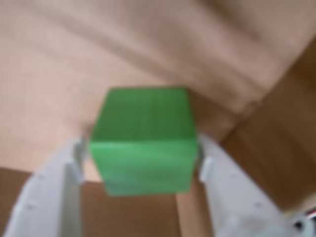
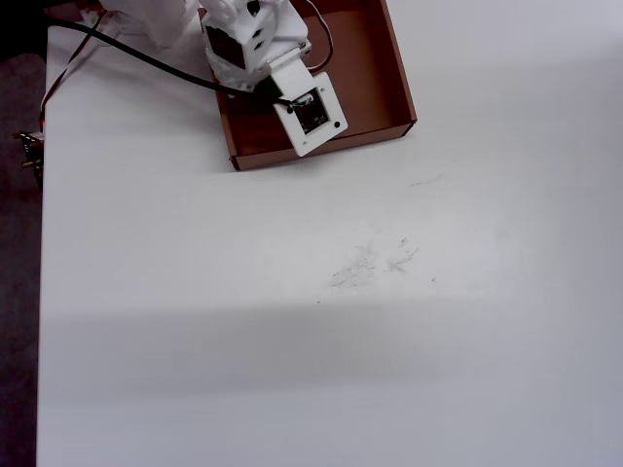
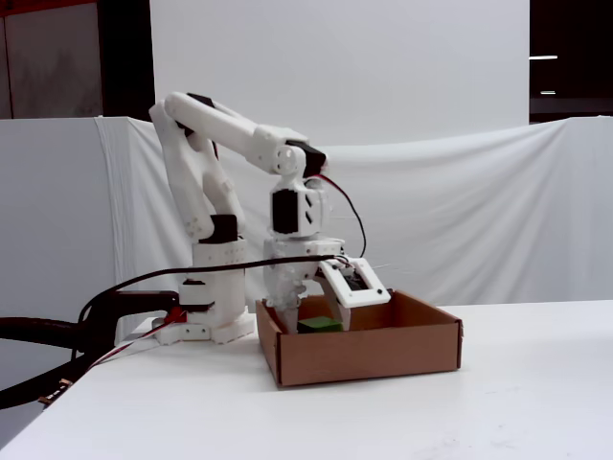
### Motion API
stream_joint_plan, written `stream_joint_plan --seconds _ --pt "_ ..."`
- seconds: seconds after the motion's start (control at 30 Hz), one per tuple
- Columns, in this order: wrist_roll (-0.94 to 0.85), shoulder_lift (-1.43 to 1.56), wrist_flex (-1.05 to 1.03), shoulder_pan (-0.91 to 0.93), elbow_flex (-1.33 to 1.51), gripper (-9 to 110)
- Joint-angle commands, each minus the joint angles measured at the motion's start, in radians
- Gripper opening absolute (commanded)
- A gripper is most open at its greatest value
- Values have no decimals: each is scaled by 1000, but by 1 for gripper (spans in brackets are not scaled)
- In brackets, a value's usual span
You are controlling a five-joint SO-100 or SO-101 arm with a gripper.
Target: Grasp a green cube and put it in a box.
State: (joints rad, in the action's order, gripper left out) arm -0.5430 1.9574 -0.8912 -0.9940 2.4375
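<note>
The arm is carrying out the placing step; the claw (image 1: 143, 160) is gripping the cube (image 1: 143, 148) from both sides, its white jaws pressing on the cube's left and right faces in the wrist view, open only as wide as the cube itself; below it the brown floor of the box (image 1: 148, 49) is filling the frame, so the cube is hanging over the inside of the box. In the fixed view the claw (image 3: 311, 321) is reaching down into the left part of the box (image 3: 383, 355), and the cube (image 3: 319, 326) is showing just above the near wall, low inside; whether it is touching the floor I cannot tell. In the overhead view the arm is covering the cube, and the box (image 2: 380, 68) is sitting at the far edge of the table (image 2: 341, 321).

What is left, by my judgement, is the release: spreading the jaws so the cube drops or settles flat, then lifting straight up clear of the low walls.

The cube is solid, bright green, matte, with crisp edges; the box is plain cardboard, shallow and square, with thin upright walls; the table is smooth and white, lightly scuffed near the middle.
</note>
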Motion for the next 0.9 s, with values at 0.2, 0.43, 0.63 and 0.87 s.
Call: stream_joint_plan --seconds 0.2,0.43,0.63,0.87 --pt "9 74 -49 15 -60 43" --pt "5 199 -199 107 -187 43" --pt "-14 368 -161 279 -255 37" --pt "-204 583 -137 491 -196 17"
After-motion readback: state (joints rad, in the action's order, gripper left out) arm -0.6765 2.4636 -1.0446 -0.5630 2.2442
